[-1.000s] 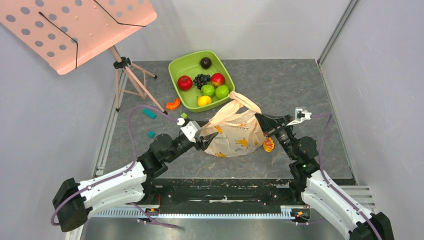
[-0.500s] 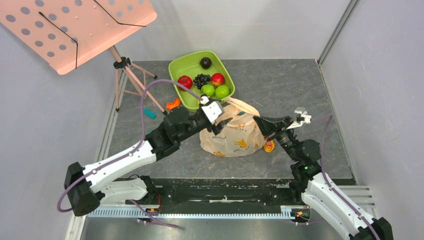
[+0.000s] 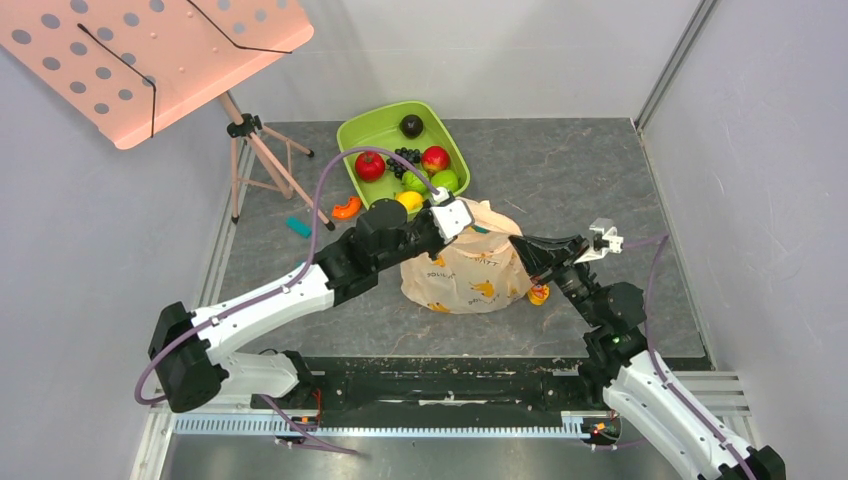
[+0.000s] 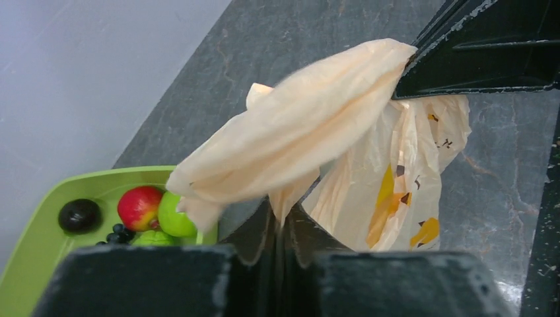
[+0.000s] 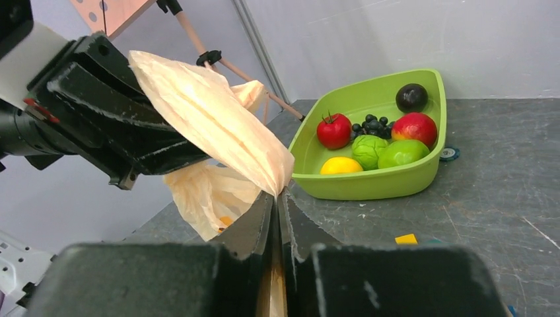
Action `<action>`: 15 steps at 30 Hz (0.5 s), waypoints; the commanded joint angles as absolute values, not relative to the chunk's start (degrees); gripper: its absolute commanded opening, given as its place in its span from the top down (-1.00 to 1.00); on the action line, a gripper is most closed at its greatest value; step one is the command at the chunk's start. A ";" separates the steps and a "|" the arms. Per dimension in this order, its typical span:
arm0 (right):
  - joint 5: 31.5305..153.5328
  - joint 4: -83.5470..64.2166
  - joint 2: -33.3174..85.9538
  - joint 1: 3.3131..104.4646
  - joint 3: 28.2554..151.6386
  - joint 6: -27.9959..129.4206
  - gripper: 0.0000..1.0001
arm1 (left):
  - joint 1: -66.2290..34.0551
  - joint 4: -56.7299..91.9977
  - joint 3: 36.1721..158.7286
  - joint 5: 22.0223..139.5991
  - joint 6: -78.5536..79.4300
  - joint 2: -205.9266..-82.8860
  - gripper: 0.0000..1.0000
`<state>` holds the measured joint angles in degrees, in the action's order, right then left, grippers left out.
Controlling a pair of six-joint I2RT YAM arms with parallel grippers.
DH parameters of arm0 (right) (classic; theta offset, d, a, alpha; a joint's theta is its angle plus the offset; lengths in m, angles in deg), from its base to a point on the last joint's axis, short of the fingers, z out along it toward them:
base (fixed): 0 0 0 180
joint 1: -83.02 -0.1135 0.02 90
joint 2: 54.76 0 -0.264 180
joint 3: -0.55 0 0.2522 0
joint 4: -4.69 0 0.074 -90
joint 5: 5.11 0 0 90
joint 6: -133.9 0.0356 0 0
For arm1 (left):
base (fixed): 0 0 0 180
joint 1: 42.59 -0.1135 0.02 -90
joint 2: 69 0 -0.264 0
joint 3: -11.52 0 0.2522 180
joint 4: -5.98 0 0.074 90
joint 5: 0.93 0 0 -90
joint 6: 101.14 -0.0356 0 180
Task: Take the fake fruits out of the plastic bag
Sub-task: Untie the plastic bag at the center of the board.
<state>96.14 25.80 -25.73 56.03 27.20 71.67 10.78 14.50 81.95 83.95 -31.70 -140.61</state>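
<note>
Plastic bag (image 3: 465,275) in left pincer (image 4: 282,221), right pincer (image 5: 278,201)

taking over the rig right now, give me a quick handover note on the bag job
Left pincer: shut on a fold of the bag at its far side.
Right pincer: shut on the bag's right edge.
Bag: on the table beside the green tub, film stretched between both pincers; contents hidden.
Done: both grips on.
Left: open the mouth, take out the fruits.
</note>
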 commanded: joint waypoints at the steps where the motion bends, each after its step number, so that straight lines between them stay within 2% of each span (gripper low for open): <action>1: 94.90 23.04 -26.46 56.12 29.00 66.09 0.69 | 10.61 12.49 83.51 82.55 -32.28 -138.53 0.95; 5: 95.56 16.71 -25.36 56.11 34.20 55.16 -0.09 | 10.65 9.38 80.41 82.77 -31.66 -135.66 0.96; 7: 99.16 13.50 -23.36 56.12 37.65 48.16 -0.38 | 10.59 8.68 79.74 82.92 -31.36 -134.87 0.96; 10: 103.80 7.08 -19.66 56.10 43.98 39.36 -0.55 | 10.59 8.49 79.69 82.62 -31.16 -134.51 0.96; 15: 103.40 6.45 -15.11 56.09 49.65 34.36 -0.59 | 10.57 7.11 79.01 82.17 -31.08 -134.27 0.96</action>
